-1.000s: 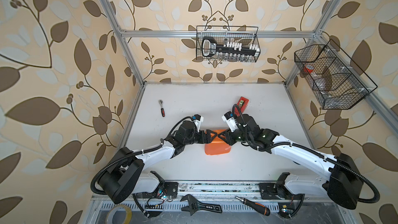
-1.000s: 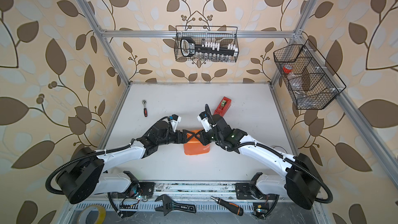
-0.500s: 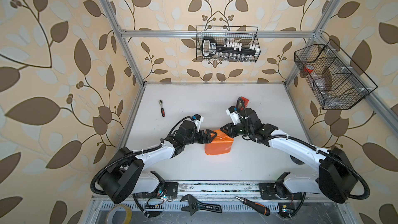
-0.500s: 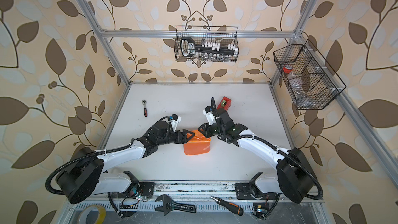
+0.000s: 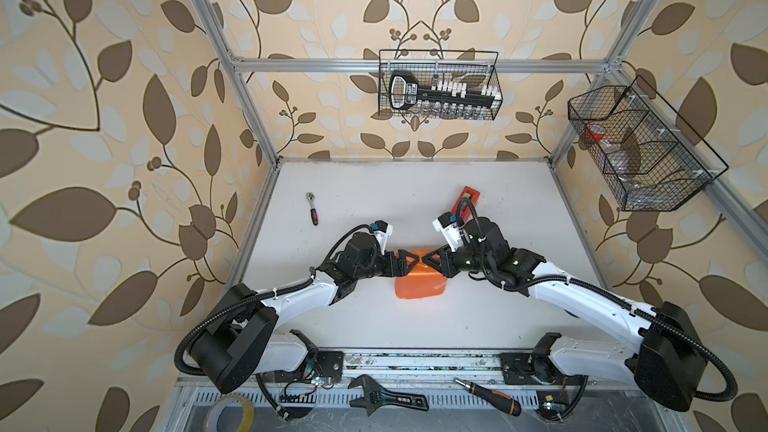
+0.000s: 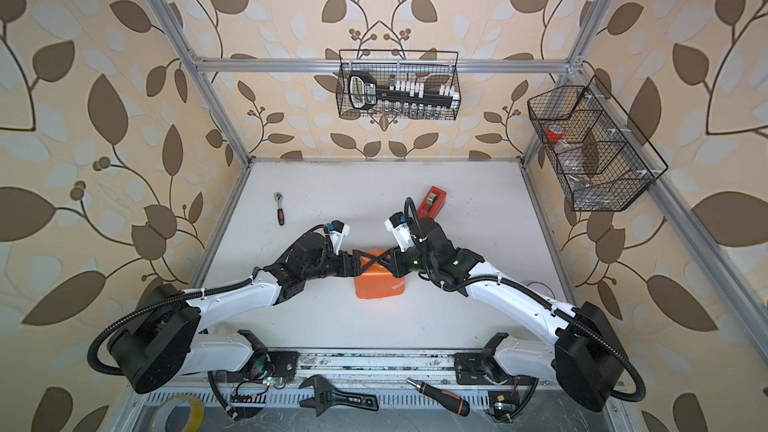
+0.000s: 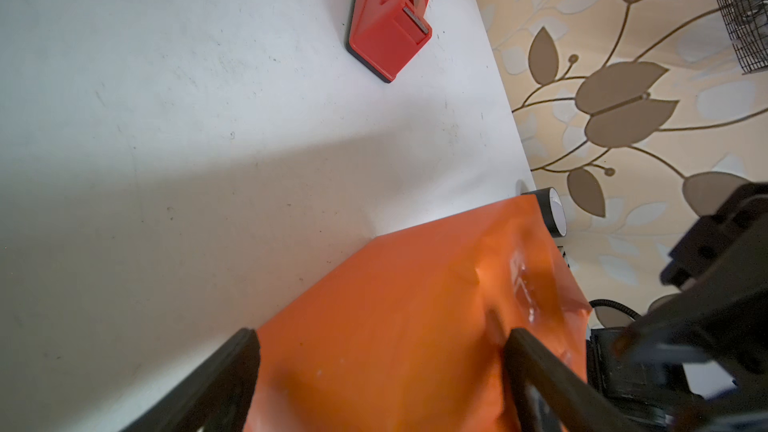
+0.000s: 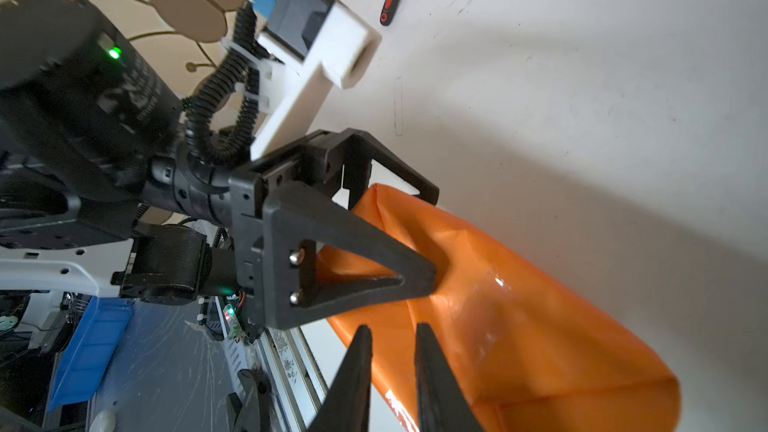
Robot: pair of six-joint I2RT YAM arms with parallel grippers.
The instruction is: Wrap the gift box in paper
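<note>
The paper (image 5: 419,286) shows its glossy orange face, folded round into a squat package at the table's middle in both top views (image 6: 379,284). The gift box is hidden under it. My left gripper (image 7: 380,347) is open wide, its fingers (image 8: 374,255) astride the package's left end and resting against the paper. My right gripper (image 8: 392,332) comes in from the right, above the package's other end (image 5: 430,261). Its jaws stand a narrow gap apart with nothing between them. The two grippers' tips nearly meet over the package top (image 6: 376,261).
A red tape dispenser (image 5: 468,198) sits behind the right arm, a small ratchet (image 5: 312,210) at back left. Wire baskets hang on the back wall (image 5: 438,85) and right wall (image 5: 640,147). A wrench (image 5: 386,396), screwdriver (image 5: 488,396) and tape roll (image 5: 230,413) lie beyond the front rail.
The right gripper drew back from the package toward the dispenser, then returned over its top with narrower jaws. A raised paper flap now lies flatter. The left arm stayed put.
</note>
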